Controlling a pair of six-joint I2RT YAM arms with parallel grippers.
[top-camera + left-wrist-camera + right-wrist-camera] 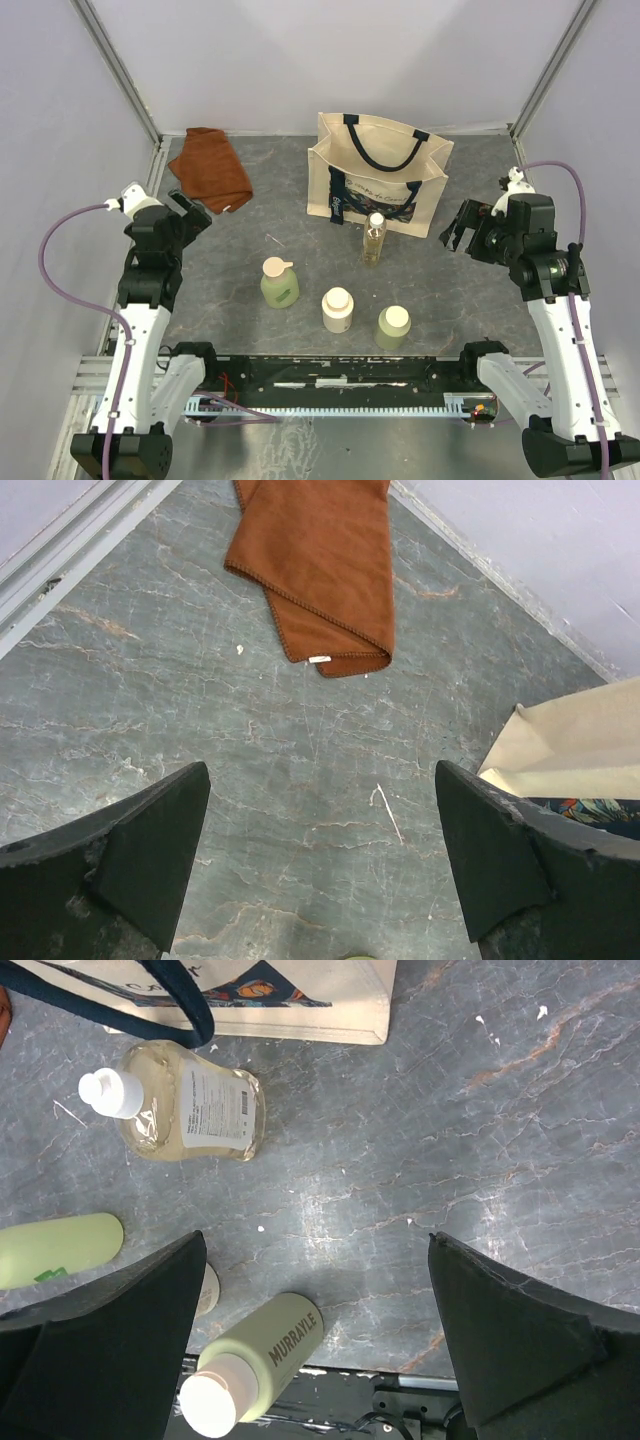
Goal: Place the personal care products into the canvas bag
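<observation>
The cream canvas bag with navy handles stands upright at the back centre, mouth open; a corner shows in the left wrist view and its base in the right wrist view. The tall clear amber bottle stands just in front of it. The pale green spout-capped bottle, the cream-white bottle and the pale green cream-capped bottle stand nearer. My left gripper is open and empty, left of the bottles. My right gripper is open and empty, right of the bag.
A rust-brown folded cloth lies at the back left. Grey walls and metal rails close the table at the sides and back. The arm bases and a black rail run along the near edge.
</observation>
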